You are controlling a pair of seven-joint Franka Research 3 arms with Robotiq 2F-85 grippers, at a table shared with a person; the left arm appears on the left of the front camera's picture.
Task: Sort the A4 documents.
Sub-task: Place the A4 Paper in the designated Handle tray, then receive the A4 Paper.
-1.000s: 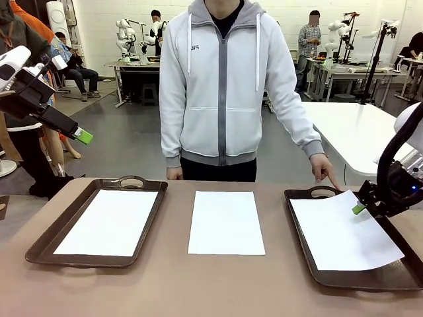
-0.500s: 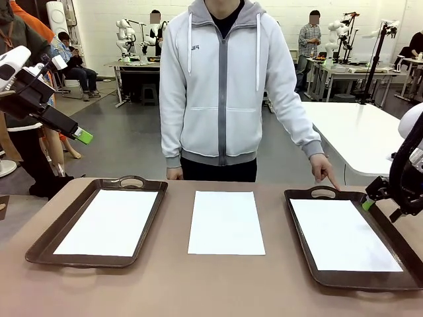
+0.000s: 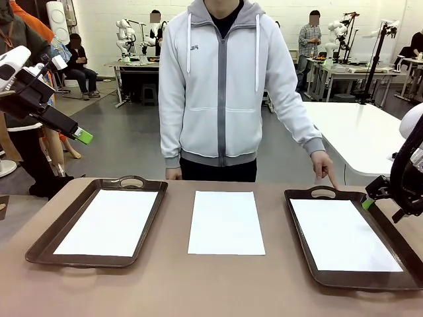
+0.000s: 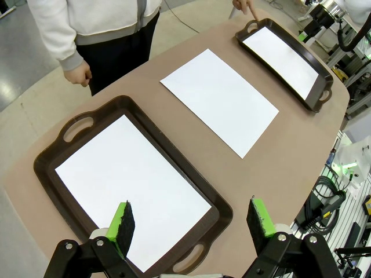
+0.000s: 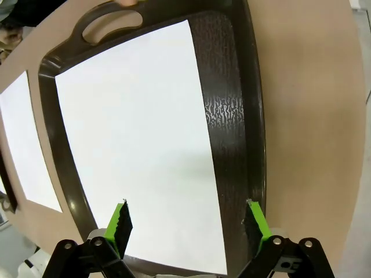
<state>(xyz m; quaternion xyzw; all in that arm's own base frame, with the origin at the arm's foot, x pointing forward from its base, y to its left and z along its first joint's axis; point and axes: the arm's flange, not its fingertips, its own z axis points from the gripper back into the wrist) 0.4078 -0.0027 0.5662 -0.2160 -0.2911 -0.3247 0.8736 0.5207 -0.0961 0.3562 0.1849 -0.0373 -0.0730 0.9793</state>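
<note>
Three A4 documents are in view, all plain white sheets. One sheet (image 3: 109,221) lies flat in the left brown tray (image 3: 49,238). Another sheet (image 3: 226,221) rests bare on the table's middle. The third sheet (image 3: 344,232) lies flat in the right tray (image 3: 297,224). My right gripper (image 3: 369,203) hovers open just above that tray's far right rim; in the right wrist view the gripper (image 5: 186,223) holds nothing, with the sheet (image 5: 139,139) below it. My left gripper (image 3: 82,137) is raised high at the far left, and the left wrist view shows the gripper (image 4: 191,223) open and empty above the left tray's sheet (image 4: 127,179).
A person in a grey hoodie stands at the far side, one hand (image 3: 325,168) pointing a finger down at the right tray's far handle (image 3: 322,192). Bare tabletop (image 3: 178,284) runs between the trays and along the front edge.
My right gripper opened and let go of the sheet, which settled flat in the right tray. The gripper then drew back to the right rim. The left arm stayed still.
</note>
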